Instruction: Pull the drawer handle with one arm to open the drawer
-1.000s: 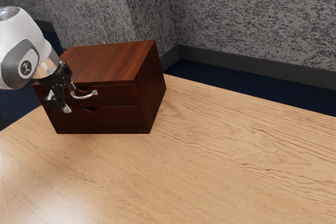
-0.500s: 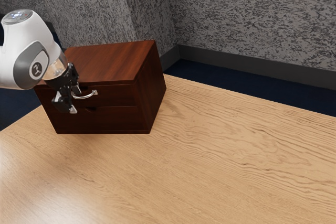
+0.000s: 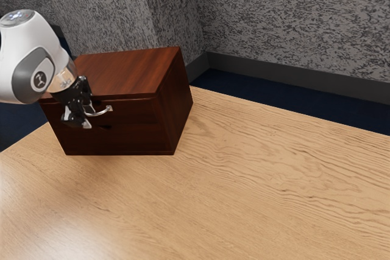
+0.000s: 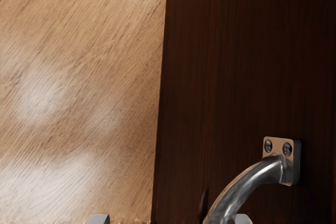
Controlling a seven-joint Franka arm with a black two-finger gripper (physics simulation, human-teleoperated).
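The jaws stand spread around the drawer handle (image 3: 100,112) on the front of the chest (image 3: 128,68), not yet pinching it. The upper drawer (image 3: 135,108) stands slightly out of the chest. Next they must close, then pull straight away from the chest's front.

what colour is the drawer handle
Shiny silver-grey metal; the drawer handle shows best in the wrist view.
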